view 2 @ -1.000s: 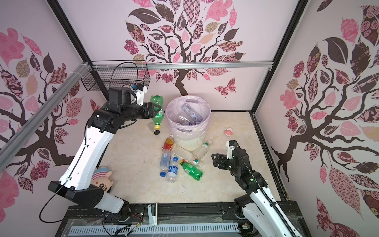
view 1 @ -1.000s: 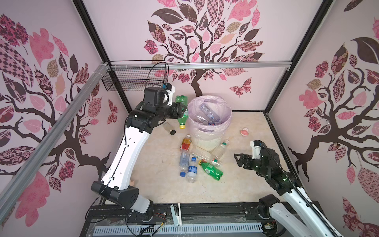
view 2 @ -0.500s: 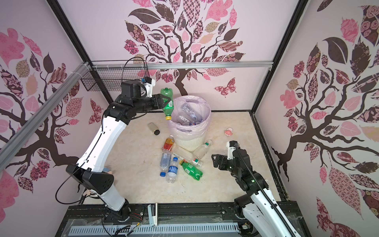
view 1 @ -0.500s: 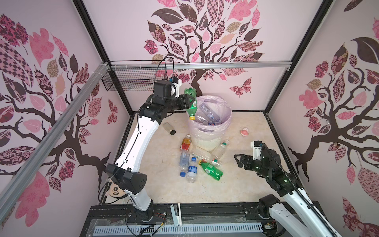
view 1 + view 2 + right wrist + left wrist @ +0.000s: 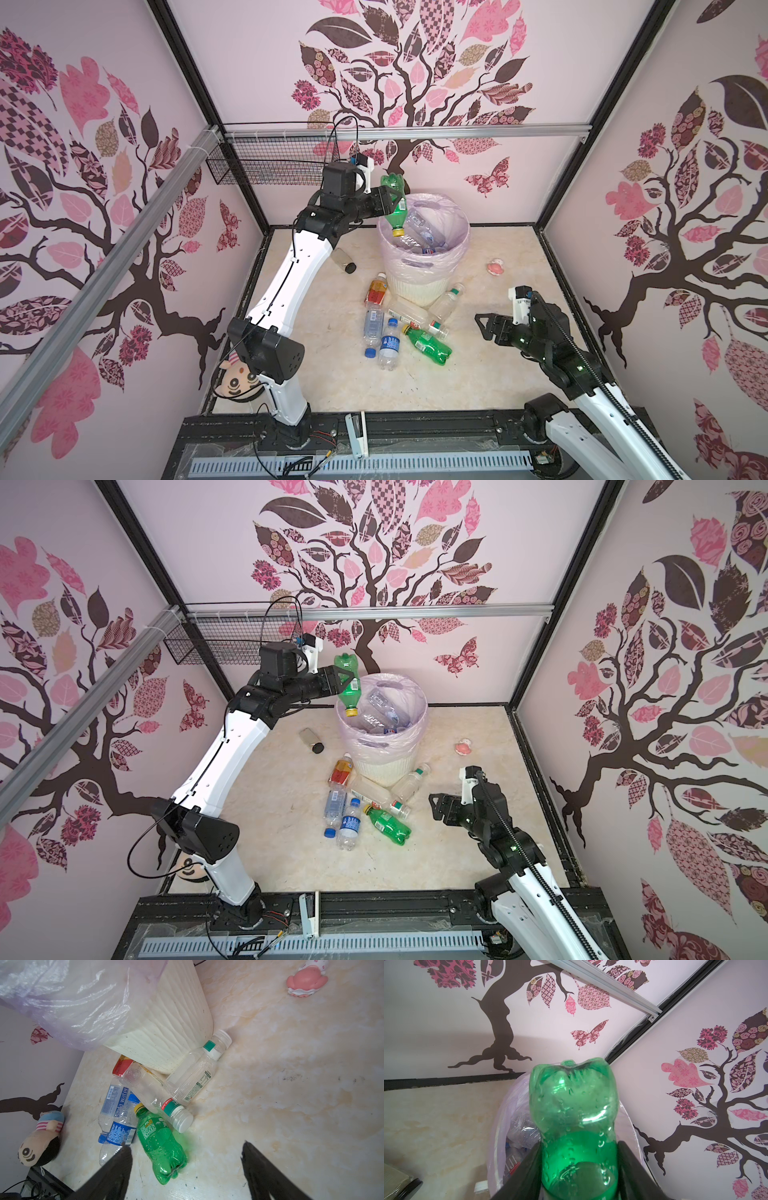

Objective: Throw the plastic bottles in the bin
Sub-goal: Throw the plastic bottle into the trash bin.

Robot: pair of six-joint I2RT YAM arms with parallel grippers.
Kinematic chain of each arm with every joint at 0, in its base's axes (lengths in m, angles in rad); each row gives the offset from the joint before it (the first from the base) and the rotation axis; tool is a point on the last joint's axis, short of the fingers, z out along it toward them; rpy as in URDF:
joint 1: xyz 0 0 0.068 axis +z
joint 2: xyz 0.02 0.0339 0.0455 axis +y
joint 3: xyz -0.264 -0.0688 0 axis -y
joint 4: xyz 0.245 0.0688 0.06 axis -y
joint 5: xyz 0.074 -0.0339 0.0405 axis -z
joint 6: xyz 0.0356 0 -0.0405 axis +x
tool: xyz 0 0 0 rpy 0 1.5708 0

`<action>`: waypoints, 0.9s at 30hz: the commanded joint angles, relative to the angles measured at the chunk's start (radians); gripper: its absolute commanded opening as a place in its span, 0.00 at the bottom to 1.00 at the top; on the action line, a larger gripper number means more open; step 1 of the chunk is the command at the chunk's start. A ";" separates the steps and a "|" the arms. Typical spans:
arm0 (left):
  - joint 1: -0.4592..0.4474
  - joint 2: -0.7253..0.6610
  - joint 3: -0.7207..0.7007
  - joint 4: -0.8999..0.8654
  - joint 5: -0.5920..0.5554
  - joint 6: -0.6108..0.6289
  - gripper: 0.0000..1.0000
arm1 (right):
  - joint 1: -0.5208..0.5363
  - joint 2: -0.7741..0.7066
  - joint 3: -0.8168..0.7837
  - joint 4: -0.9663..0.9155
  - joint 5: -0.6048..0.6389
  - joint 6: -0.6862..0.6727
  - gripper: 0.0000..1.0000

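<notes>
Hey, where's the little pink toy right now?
In both top views the pink toy lies alone on the floor, to the right of the bin and beyond the right gripper.

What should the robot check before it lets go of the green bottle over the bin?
Grip: left gripper shut on the green bottle: ok.
Aim: its yellow cap points down over the bin opening: ok.
Bottle's base inside the rim line too: cannot tell.
Room: clear bottles inside lie below the rim: ok.
Other arm: right gripper open, away from the bin: ok.
Job finished: not ok, seven floor bottles remain.
</notes>
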 commanded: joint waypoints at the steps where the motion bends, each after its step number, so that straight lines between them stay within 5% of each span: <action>1: -0.007 0.012 0.017 0.049 -0.009 -0.005 0.55 | 0.004 -0.012 0.029 -0.027 -0.008 0.009 0.85; 27: -0.003 -0.075 -0.106 0.033 -0.005 0.039 0.81 | 0.004 0.014 0.045 -0.047 0.001 0.007 0.85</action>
